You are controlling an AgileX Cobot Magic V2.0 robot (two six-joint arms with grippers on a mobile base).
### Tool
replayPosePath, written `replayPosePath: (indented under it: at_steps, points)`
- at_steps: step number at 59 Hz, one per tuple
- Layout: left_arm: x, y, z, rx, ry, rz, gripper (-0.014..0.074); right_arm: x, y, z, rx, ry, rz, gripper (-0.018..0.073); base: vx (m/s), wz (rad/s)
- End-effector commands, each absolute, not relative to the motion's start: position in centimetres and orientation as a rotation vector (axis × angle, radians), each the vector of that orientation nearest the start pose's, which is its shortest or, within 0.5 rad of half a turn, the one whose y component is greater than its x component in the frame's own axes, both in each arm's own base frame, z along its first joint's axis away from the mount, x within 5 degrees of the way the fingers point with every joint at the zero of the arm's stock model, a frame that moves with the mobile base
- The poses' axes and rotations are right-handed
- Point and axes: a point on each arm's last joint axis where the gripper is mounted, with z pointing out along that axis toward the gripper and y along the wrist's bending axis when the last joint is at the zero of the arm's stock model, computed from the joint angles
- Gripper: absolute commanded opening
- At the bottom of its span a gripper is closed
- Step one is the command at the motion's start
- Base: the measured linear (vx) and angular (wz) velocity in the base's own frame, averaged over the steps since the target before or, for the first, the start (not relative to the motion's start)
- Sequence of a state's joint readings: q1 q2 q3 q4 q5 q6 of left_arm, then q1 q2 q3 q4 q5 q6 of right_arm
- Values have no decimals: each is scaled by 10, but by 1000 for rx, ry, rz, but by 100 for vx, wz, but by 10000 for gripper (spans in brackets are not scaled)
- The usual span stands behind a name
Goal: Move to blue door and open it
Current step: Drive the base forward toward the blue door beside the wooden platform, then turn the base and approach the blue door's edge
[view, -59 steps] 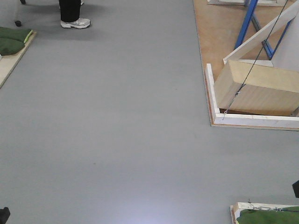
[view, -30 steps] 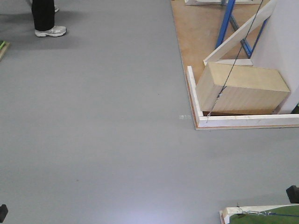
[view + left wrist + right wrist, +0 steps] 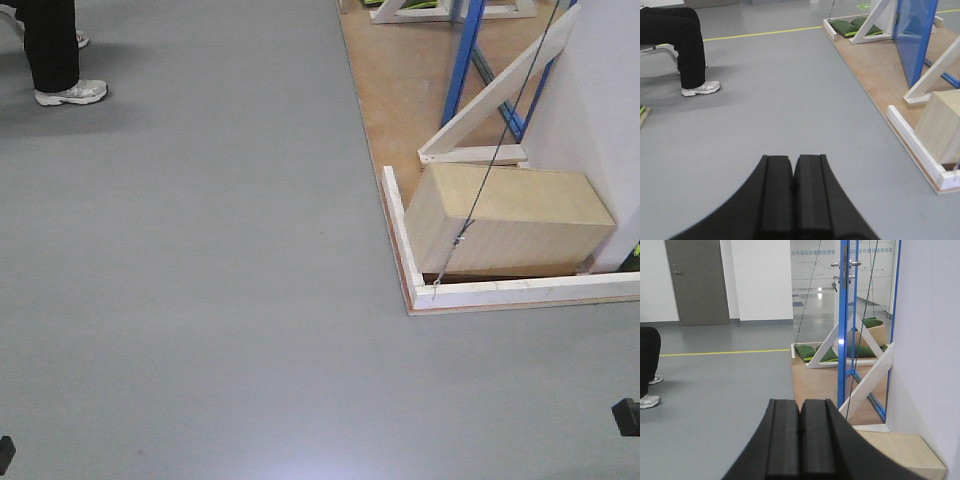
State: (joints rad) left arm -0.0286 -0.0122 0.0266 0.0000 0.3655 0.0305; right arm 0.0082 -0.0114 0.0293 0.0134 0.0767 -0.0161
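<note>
The blue door point(image 3: 844, 340) stands upright ahead and to the right, on a wooden platform, seen almost edge-on with its steel lever handle point(image 3: 851, 263) near the top. The left wrist view shows it as a glossy blue panel point(image 3: 914, 35) at far right. In the front view only its blue lower edge point(image 3: 463, 60) shows. My left gripper point(image 3: 793, 165) is shut and holds nothing, low over the grey floor. My right gripper point(image 3: 800, 410) is also shut and empty, pointing toward the door from some distance.
A tan wooden box point(image 3: 505, 220) lies at the platform's corner behind a white kerb point(image 3: 397, 225). White angled braces point(image 3: 495, 95) and a thin cable point(image 3: 490, 160) stand by the door. A white wall point(image 3: 930, 340) is at right. A person's legs point(image 3: 55, 50) are at far left.
In the front view the platform corner and box have slid left and nearer. The person's shoes have shifted left, and the green pad at bottom right has left the frame.
</note>
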Motion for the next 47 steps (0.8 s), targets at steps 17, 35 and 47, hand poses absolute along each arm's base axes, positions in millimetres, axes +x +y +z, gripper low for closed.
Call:
replayPosePath:
  at_steps: [17,35,47]
  points:
    - [54,-1,178,49,1772,0,70,56,0,199,-10,1493,-3,3,35,11]
    - [54,-1,178,49,1773,0,70,56,0,199,-10,1493,-3,3,37,11]
    - [54,-1,178,49,1773,0,70,56,0,199,-10,1493,-3,3,38,10]
